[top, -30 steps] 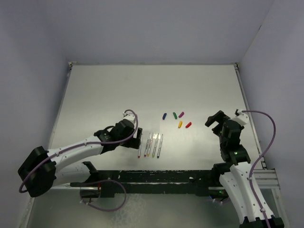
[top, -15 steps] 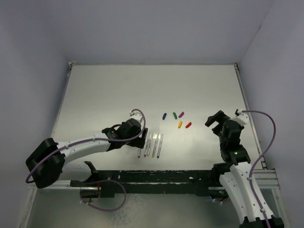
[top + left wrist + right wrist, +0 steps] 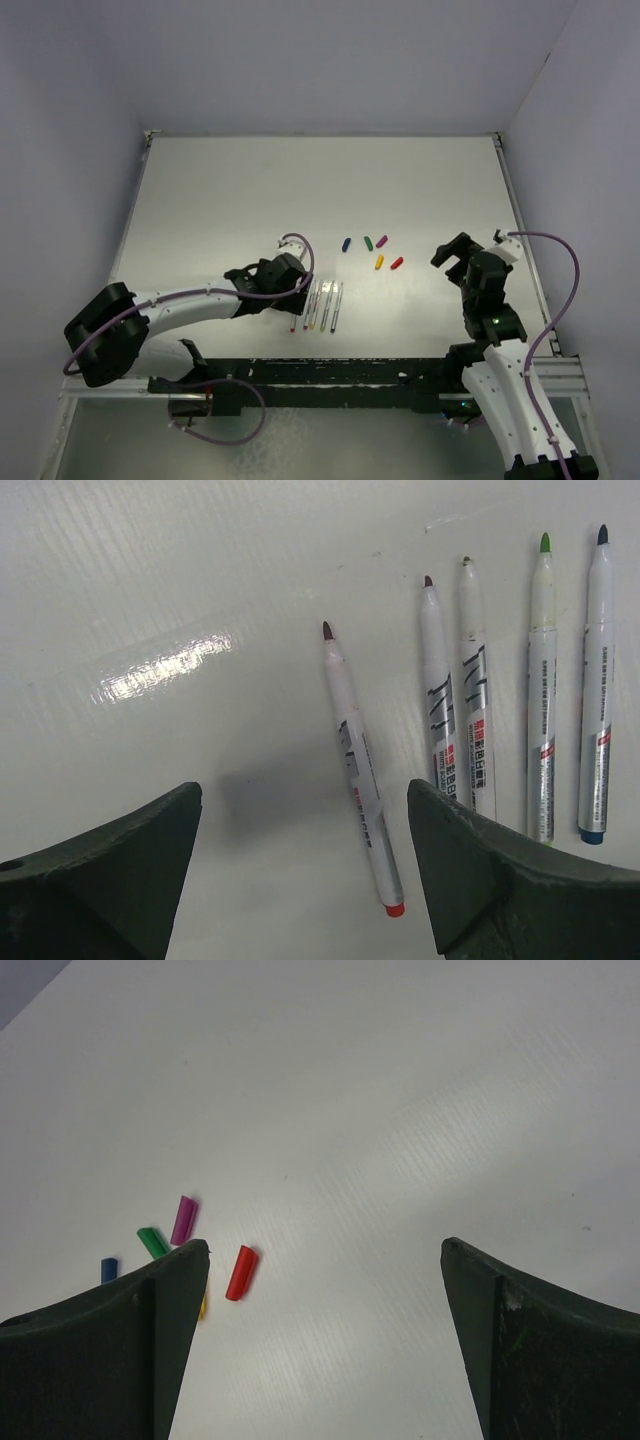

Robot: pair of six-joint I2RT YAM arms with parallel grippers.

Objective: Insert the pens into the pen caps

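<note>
Since a second ago the left gripper (image 3: 296, 284) has travelled sideways to the pens (image 3: 320, 305), while the right arm has kept its place. Straight ahead of that gripper, in the gap between its widely spread fingers (image 3: 470, 880), the red-ended pen (image 3: 360, 770) lies slightly tilted on the table (image 3: 250, 190), touched by neither finger, its tip pointing away. The other four pens (image 3: 541, 690) lie side by side just past one finger, tips also pointing away, the nearest two close together. The caps (image 3: 372, 250) sit in a loose cluster beyond the pens, well apart from the left gripper. From the right gripper (image 3: 452, 252) they lie ahead and off to one side. In its wrist view the red cap (image 3: 241, 1272) is just beside one finger's inner edge, the purple cap (image 3: 183, 1220), green cap (image 3: 152, 1242) and blue cap (image 3: 108, 1269) further out, and the yellow one mostly hidden behind that finger. Its jaws stand wide with only bare table between them.
</note>
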